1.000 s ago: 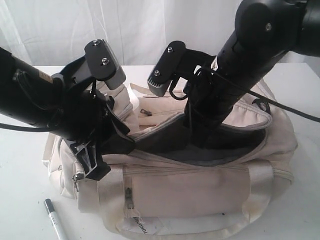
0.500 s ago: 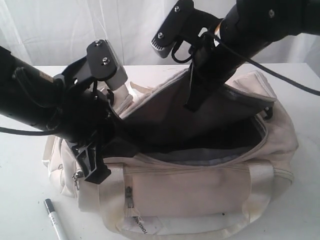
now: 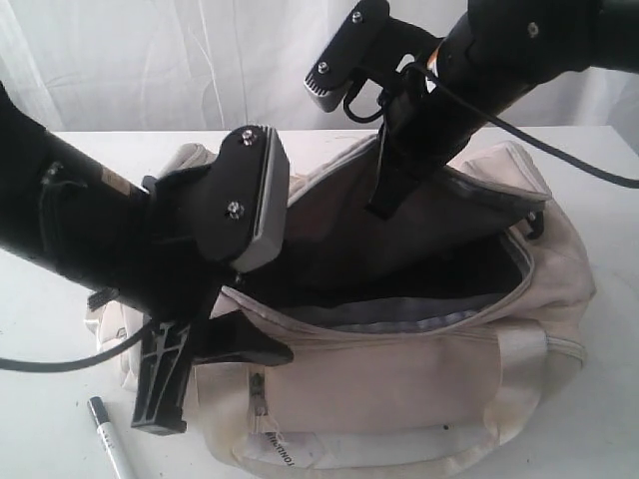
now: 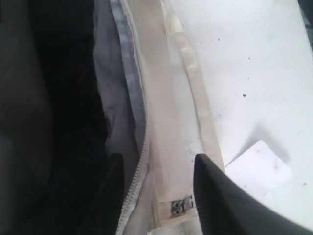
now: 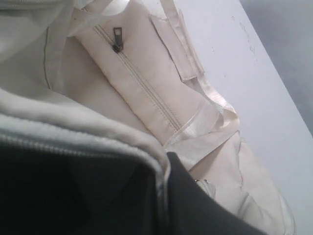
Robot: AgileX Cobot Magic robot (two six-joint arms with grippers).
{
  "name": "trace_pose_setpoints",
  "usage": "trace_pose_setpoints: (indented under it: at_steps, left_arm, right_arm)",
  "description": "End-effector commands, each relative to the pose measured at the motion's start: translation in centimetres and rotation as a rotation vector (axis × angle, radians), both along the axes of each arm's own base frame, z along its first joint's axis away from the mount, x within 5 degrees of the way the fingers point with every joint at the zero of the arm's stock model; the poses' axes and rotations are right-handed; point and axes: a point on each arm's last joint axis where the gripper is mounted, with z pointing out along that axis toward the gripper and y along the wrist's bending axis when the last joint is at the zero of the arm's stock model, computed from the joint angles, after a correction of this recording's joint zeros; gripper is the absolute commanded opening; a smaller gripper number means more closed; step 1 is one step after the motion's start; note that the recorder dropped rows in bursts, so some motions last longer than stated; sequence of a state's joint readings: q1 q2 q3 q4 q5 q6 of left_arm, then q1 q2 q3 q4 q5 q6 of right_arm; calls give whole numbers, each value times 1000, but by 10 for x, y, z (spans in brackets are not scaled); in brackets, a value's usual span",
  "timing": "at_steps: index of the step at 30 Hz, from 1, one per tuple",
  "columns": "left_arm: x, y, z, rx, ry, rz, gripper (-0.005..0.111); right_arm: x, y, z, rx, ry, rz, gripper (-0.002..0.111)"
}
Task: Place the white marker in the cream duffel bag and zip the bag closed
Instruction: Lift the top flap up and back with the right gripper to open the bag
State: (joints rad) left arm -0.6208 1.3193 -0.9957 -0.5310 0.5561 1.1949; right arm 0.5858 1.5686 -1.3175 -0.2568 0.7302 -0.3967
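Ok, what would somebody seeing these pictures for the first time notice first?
The cream duffel bag fills the table's middle, its mouth gaping where the right hand pinches the flap up. The white marker lies outside on the table by the bag's front left corner, near the open left hand.

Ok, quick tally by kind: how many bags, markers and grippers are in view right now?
cream duffel bag: 1
white marker: 1
grippers: 2 (left gripper, right gripper)
Total: 4
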Motion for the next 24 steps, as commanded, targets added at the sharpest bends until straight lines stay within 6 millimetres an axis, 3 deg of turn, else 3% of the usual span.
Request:
trace_pose_setpoints:
  at_steps: [1,6,12,15,19,24]
  left_arm:
    - [-2,-1,-3,86,-87,-60,50]
    - [5,1,-2,112,-187,-44,50]
    - [13,-3,-14,142,-172,-49,48]
    - [14,-4,-19,159,-145,-58,34]
    - [11,-3,-20,167,-121,-66,3]
    - [4,0,-18,181,-75,-83,0]
  right_arm:
    - [3,-2,4,19,-16,-15,1]
    - [2,-1,4,40,-5,-18,1]
    - [2,-1,4,42,-9,-17,1]
    - [2,-1,4,44,-9,-17,1]
    - [4,0,6,58,-33,-10,1]
    - [11,1,14,56,-141,22,1]
